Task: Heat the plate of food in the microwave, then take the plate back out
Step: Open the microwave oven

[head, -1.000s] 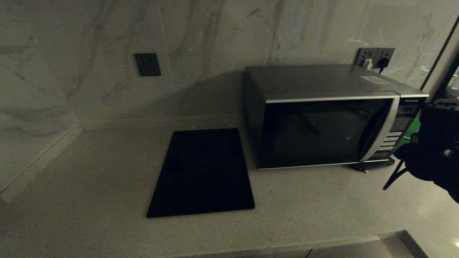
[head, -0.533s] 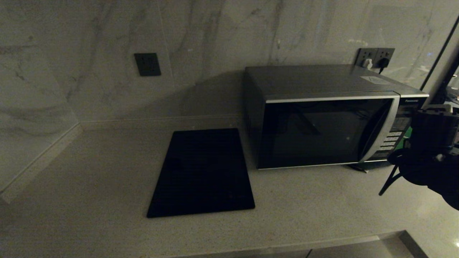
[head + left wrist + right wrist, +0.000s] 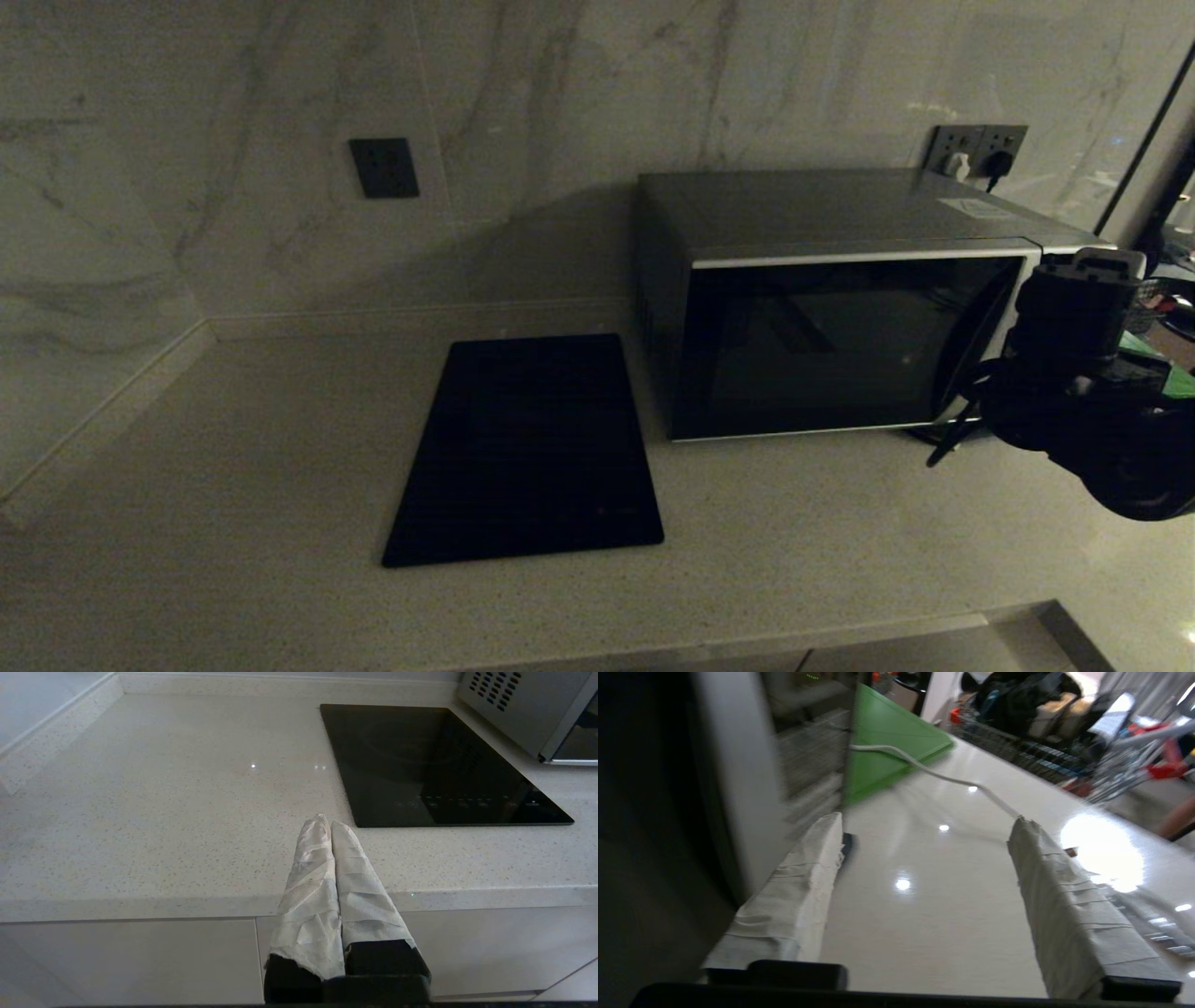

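Marble walls meet a pale speckled counter [image 3: 233, 448] at the back-left corner, w/ wide bare room along its left and front edges. Microwave [image 3: 840, 308] sits at the back right, door closed. Flat black panel [image 3: 527, 448] lies just left of it, near the back wall. Green board [image 3: 887, 751] lies past the microwave's right side. Right gripper [image 3: 924, 858] hovers at the microwave's front-right corner, fingers spread wide, holding nothing. Left gripper [image 3: 325, 828] waits off the front edge, fingers pressed together. Plate of food can't be seen.
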Available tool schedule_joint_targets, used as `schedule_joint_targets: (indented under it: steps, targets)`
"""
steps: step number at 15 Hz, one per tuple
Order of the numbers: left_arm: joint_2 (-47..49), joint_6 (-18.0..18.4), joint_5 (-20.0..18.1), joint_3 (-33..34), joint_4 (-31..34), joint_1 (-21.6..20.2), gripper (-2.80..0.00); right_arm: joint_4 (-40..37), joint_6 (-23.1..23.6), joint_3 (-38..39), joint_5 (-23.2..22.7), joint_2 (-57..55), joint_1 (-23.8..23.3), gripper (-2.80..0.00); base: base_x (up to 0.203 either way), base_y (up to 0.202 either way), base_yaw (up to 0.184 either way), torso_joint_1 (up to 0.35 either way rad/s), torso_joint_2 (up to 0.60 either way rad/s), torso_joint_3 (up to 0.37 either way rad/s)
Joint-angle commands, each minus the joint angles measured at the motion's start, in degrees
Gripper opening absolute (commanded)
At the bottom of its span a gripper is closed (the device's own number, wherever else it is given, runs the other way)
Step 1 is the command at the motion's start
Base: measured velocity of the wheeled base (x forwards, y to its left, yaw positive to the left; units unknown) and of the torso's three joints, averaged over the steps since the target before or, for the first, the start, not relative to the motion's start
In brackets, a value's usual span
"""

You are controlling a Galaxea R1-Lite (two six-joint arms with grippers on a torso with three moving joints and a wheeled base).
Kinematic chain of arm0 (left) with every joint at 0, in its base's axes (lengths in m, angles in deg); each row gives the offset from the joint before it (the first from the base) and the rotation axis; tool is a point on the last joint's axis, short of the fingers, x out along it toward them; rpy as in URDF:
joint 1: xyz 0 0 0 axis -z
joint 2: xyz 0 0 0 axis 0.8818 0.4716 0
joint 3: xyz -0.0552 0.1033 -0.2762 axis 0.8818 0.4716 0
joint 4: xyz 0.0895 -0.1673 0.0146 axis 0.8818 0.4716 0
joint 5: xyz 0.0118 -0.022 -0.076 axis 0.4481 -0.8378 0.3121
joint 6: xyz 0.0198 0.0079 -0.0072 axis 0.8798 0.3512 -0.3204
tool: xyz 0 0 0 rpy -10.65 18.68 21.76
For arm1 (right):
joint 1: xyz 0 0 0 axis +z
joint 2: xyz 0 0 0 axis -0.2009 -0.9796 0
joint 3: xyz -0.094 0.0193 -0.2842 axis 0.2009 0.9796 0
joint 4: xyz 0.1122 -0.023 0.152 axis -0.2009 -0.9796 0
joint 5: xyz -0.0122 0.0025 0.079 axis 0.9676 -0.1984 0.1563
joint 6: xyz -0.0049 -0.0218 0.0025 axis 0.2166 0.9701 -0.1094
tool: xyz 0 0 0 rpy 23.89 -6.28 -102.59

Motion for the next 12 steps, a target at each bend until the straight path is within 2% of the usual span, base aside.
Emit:
schedule_joint_targets:
  steps: [1, 12]
  targets:
    - [0.04, -0.04, 0.02, 0.00, -0.09, -0.06, -2.80, 0.43, -1.26, -1.90, 0.79, -4.37, 0.42, 0.00, 0.000, 0.000, 0.000, 0.000, 0.00, 0.000]
    - [0.04, -0.04, 0.02, 0.00, -0.04, 0.02, -2.80, 0.17, -1.56, -1.43, 0.07, -7.87, 0.48, 0.00, 0.000, 0.000, 0.000, 0.000, 0.00, 0.000]
